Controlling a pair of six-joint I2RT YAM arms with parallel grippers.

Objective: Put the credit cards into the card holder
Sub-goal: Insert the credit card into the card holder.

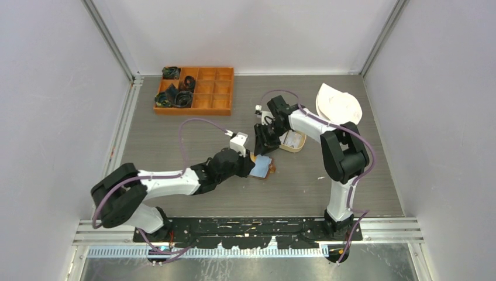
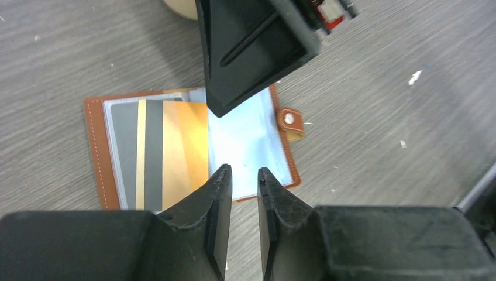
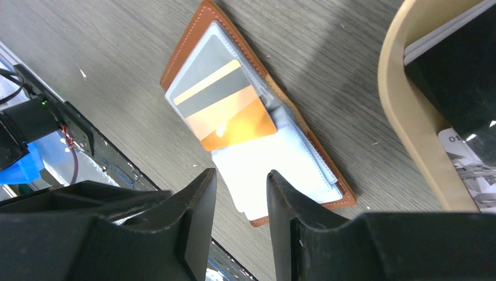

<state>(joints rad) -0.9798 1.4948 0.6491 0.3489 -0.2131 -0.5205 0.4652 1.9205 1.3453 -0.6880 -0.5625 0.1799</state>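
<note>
I see the brown stitched-leather card holder (image 2: 245, 140) lying open flat on the grey wood-grain table (image 2: 380, 117). A glossy grey-and-gold plastic card (image 2: 169, 152) lies across one clear sleeve page. Left claw (image 2: 244, 175) slightly parted, empty, at the holder's edge. Right claw (image 3: 241, 178) parted, empty, above it, near the tan oval wooden tray (image 3: 409, 117).

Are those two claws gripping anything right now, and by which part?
Nothing. The left gripper and the right gripper both hover with jaws parted and empty over the open card holder.
</note>
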